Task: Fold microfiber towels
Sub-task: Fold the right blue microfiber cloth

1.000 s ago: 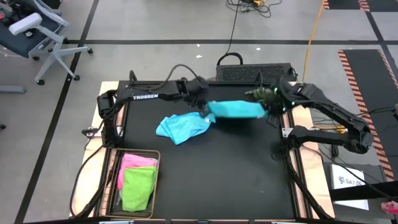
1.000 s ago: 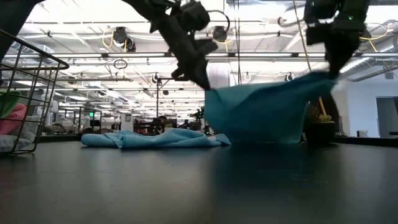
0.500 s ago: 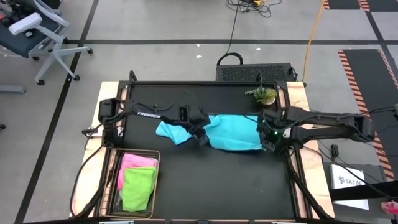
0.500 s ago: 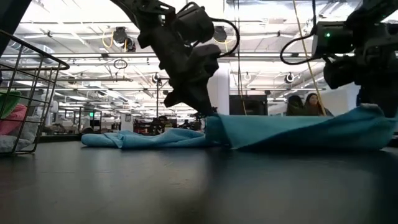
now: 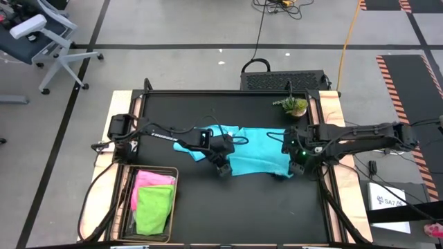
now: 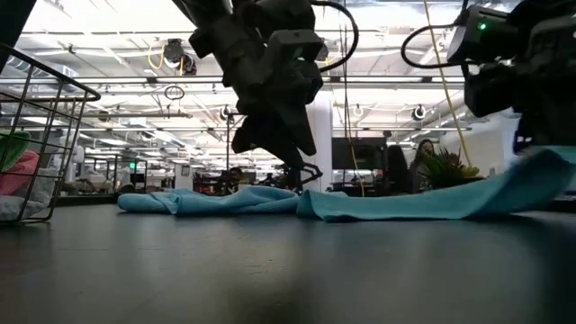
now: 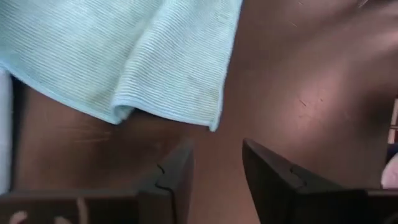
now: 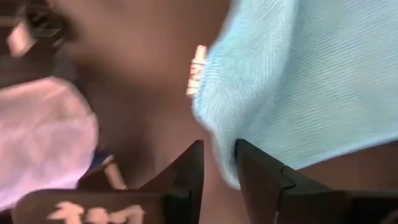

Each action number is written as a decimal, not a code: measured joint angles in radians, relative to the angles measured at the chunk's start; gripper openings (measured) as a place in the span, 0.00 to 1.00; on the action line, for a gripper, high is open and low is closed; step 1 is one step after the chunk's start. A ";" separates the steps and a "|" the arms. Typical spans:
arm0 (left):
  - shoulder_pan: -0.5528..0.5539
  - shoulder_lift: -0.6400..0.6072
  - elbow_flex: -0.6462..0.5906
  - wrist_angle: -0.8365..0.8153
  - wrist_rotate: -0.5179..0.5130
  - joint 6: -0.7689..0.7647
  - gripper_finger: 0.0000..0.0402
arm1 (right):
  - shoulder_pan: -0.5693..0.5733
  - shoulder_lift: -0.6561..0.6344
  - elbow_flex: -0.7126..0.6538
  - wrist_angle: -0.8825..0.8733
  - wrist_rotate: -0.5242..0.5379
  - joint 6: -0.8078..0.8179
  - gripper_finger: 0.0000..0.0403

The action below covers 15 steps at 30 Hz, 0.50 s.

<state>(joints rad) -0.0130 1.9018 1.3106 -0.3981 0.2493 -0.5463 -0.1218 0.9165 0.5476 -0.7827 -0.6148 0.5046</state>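
A teal towel (image 5: 256,149) lies spread on the black table, its right end (image 6: 540,175) raised off the surface. Beside its left edge, a light blue towel (image 5: 188,143) lies crumpled on the table. My left gripper (image 5: 223,169) hovers open just off the teal towel's near left corner (image 7: 214,121), with bare table between its fingers. My right gripper (image 5: 296,166) stands open at the towel's near right corner, and the cloth's edge (image 8: 225,163) runs into the gap between its fingers. My right gripper has the teal towel's edge (image 8: 225,163) between its parted fingers, which slant down at it from the table's right. I cannot tell whether the fingers touch the cloth. That end of the towel (image 6: 540,175) stays raised while the rest lies flat.
A wire basket (image 5: 124,207) at the near left holds a pink towel (image 5: 151,181) and a lime green towel (image 5: 154,207). A small potted plant (image 5: 294,105) stands at the far right. Bare black table lies near the front edge.
Both grippers have come down and toward the table's near edge with the teal towel, tipping downward, and both have opened. The left one has let go of its corner. The towel, first hanging taut between them, now lies spread on the table beside the light blue one.
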 joint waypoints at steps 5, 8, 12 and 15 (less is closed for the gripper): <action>-0.017 0.000 0.000 0.039 -0.058 -0.013 0.40 | 0.077 0.000 0.000 0.005 -0.043 0.054 0.21; -0.016 0.000 0.000 0.107 -0.073 -0.006 0.40 | 0.097 0.000 0.000 0.026 -0.039 0.070 0.20; -0.016 0.004 0.000 0.129 -0.110 0.032 0.36 | 0.098 0.000 0.000 0.076 0.012 0.101 0.17; -0.026 0.008 0.000 0.112 -0.112 0.066 0.29 | 0.098 0.000 0.000 0.119 0.062 0.101 0.12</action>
<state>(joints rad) -0.0393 1.9098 1.3106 -0.2859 0.1375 -0.4800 -0.0242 0.9165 0.5476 -0.6633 -0.5523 0.6052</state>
